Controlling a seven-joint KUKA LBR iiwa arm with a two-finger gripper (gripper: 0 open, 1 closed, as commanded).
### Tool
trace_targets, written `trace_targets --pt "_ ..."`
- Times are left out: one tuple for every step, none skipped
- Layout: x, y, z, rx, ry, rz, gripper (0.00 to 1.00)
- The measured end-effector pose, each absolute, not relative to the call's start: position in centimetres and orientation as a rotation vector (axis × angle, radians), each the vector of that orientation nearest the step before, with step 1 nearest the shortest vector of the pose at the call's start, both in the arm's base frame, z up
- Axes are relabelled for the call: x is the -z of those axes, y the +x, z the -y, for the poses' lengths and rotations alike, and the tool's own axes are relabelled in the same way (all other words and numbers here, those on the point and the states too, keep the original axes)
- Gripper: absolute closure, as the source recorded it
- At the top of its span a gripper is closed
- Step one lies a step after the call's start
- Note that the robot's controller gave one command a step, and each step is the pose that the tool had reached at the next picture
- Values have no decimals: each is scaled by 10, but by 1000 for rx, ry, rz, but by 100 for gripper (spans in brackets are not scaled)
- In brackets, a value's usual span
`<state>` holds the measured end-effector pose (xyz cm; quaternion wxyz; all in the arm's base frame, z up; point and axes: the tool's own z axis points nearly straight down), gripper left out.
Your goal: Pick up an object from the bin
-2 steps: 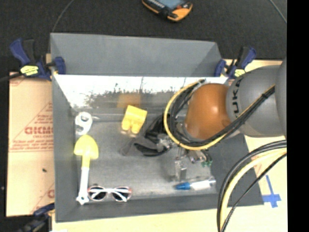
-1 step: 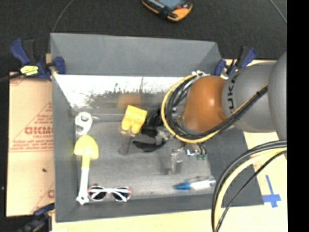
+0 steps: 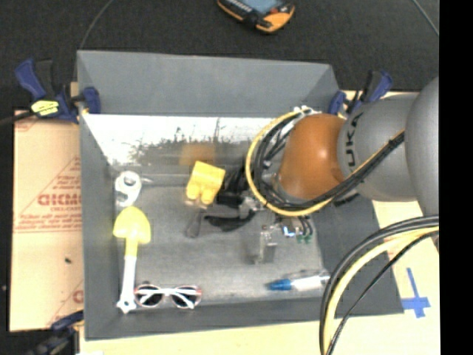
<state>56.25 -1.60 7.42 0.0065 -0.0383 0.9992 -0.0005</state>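
- The grey bin fills the middle of the frame.
- The arm, with its orange cover, reaches in from the right.
- A yellow scoop with a white handle lies at lower left, white sunglasses just below it.
- The black tool sits mid-bin; I cannot tell whether it is spread or pressed together.
- A yellow block lies just beside it, up-left.
- A blue-and-white pen lies at lower right.

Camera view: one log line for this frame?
gripper: over bare bin floor, centre-right | nearest: blue-white pen, yellow block | held: nothing visible
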Motion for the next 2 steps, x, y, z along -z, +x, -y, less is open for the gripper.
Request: trace_targets --pt "-72 542 2 3 -246 -3114 100" --pt "-72 542 2 3 -247 -3114 100"
